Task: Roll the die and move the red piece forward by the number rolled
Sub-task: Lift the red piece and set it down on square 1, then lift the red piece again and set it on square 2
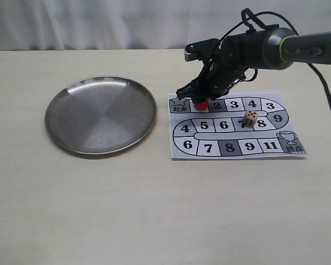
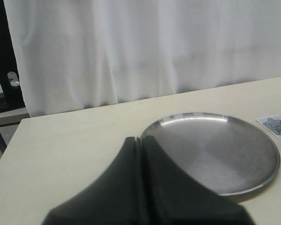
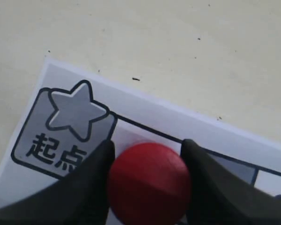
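Observation:
The red piece (image 1: 200, 104) stands on the paper game board (image 1: 265, 149), on the square just after the star start square. My right gripper (image 1: 199, 96) reaches down over it. In the right wrist view both black fingers press the sides of the red piece (image 3: 147, 180), so the right gripper (image 3: 147, 146) is shut on it. The tan die (image 1: 251, 117) rests on the board around squares 7 and 8, apart from the gripper. My left gripper (image 2: 140, 139) is shut on nothing and hangs near the steel plate; it is out of the exterior view.
A round steel plate (image 1: 100, 114) lies on the table left of the board, and it also shows in the left wrist view. A white curtain hangs behind the table. The right arm's cable runs off to the right.

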